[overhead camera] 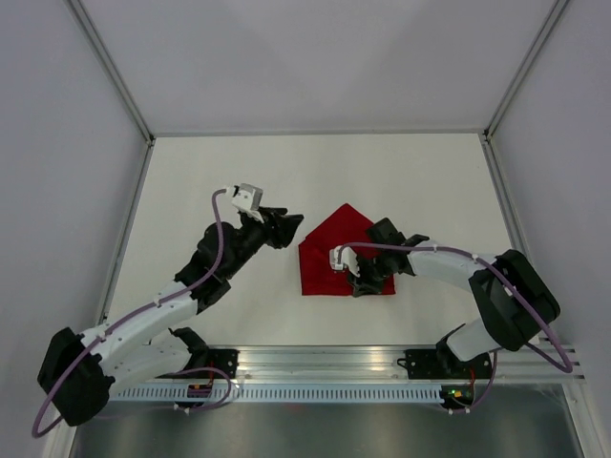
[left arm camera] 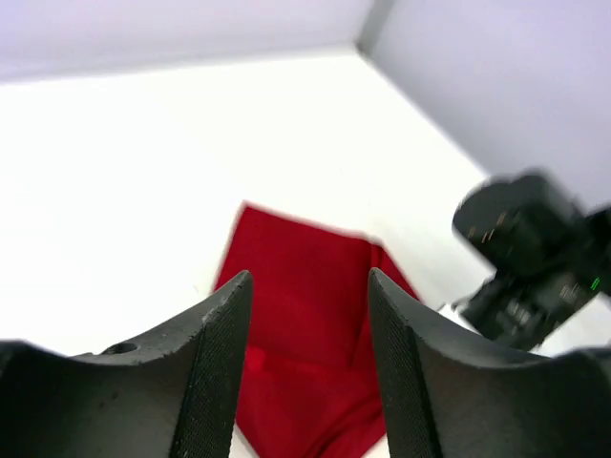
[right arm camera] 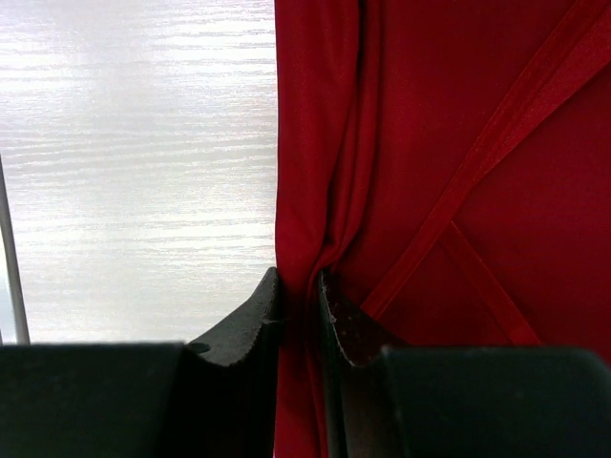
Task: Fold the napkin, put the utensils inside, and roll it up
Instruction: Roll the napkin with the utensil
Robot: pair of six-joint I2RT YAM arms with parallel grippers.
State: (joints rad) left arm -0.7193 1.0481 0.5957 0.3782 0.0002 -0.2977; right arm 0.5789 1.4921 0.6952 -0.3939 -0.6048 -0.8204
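The red napkin (overhead camera: 323,258) lies on the white table (overhead camera: 239,181) at the middle, folded into a house-like shape with its point toward the far side. My right gripper (overhead camera: 366,285) is over the napkin's near right part. In the right wrist view it (right arm camera: 298,286) is shut on a bunched fold at the napkin's (right arm camera: 477,143) edge. My left gripper (overhead camera: 292,225) hovers just left of the napkin's far left edge, open and empty. In the left wrist view the napkin (left arm camera: 305,305) shows between its spread jaws (left arm camera: 310,286). No knife or other utensil is in view.
Grey walls enclose the table on the left, back and right. A metal rail (overhead camera: 382,363) with the arm bases runs along the near edge. The right arm's wrist (left arm camera: 525,248) shows at the right of the left wrist view, close to the napkin.
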